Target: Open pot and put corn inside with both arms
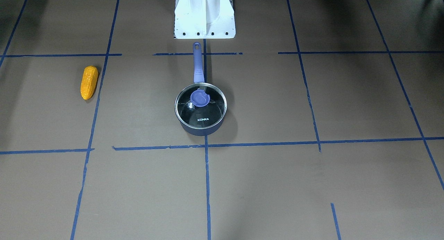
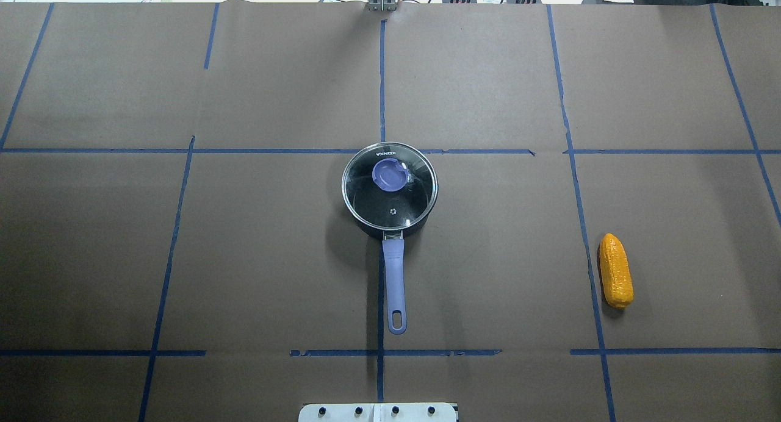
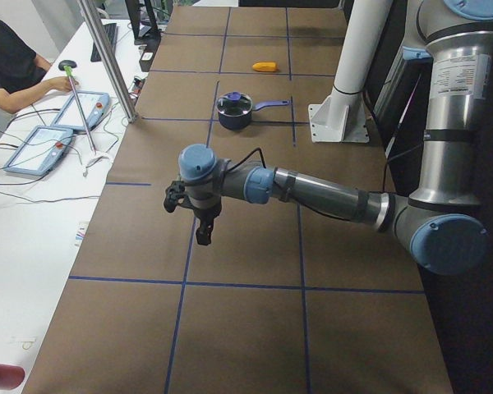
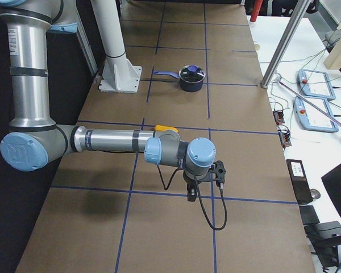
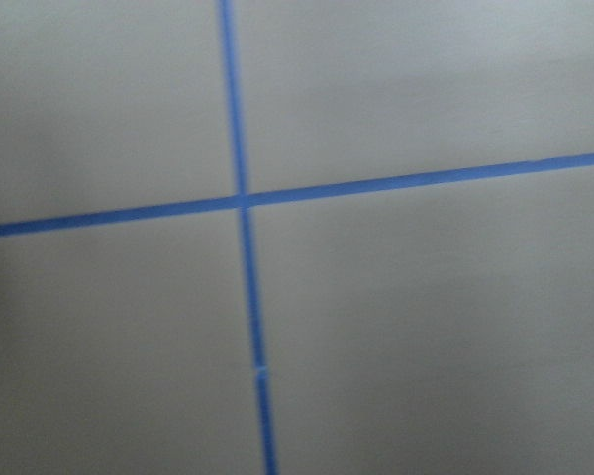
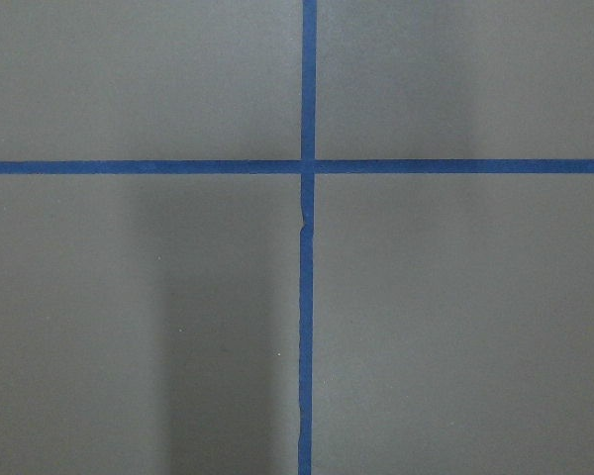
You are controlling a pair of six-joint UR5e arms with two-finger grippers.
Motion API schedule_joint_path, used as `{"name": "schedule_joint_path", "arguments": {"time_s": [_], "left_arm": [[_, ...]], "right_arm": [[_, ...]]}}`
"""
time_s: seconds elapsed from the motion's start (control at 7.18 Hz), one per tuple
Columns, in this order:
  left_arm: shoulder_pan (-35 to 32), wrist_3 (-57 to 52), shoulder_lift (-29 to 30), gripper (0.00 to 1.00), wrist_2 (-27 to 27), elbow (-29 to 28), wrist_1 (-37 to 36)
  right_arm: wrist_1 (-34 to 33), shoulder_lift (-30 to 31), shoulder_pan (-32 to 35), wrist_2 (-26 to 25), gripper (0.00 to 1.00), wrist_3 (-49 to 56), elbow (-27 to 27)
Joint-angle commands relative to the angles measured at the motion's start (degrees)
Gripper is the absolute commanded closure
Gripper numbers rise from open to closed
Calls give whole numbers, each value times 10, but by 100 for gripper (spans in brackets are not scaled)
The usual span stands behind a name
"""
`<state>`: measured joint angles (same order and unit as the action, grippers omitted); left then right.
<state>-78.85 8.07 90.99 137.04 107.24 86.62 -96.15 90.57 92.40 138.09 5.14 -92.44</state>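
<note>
The pot (image 1: 200, 126) stands at the table's middle with its glass lid (image 1: 201, 111) on and its lavender handle (image 1: 197, 65) pointing at the robot's base. It also shows in the overhead view (image 2: 389, 190). The corn (image 1: 88, 82) lies alone on the robot's right side (image 2: 615, 271). My left gripper (image 3: 204, 234) hovers over bare table far from the pot, seen only in the exterior left view. My right gripper (image 4: 191, 195) hovers over bare table on the other end, past the corn (image 4: 166, 129). I cannot tell whether either gripper is open or shut.
The white pedestal base (image 1: 204, 14) stands just behind the pot's handle. Blue tape lines cross the brown table cover (image 2: 274, 257). A metal pole (image 3: 107, 57) and a desk with tablets (image 3: 49, 144) and a seated person (image 3: 8, 61) line the far edge.
</note>
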Motion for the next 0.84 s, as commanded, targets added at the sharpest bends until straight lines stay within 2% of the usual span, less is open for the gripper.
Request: {"name": "schedule_joint_path", "arguments": {"time_s": [0.0,0.14,0.28,0.42,0.56,0.7], "left_arm": [[101,139,50,0,-2,68,-2],[139,203,86,0,-8,82,-5],[182,256,157,0,-19,82,-61],[214,280,245,0,-54,82,-161],[254,307,305,0,-92,79,-223],[288,356,329,0,-97,72,-224]], "right_arm": [[0,-15,-1,1,0,0,5],[0,-21,-1,2,0,-2,3],[0,-22,-1,2,0,0,4],[-1,-22,-2,3,0,0,5],[0,-22,-2,3,0,0,5],[0,-22,-2,3,0,0,3]]}}
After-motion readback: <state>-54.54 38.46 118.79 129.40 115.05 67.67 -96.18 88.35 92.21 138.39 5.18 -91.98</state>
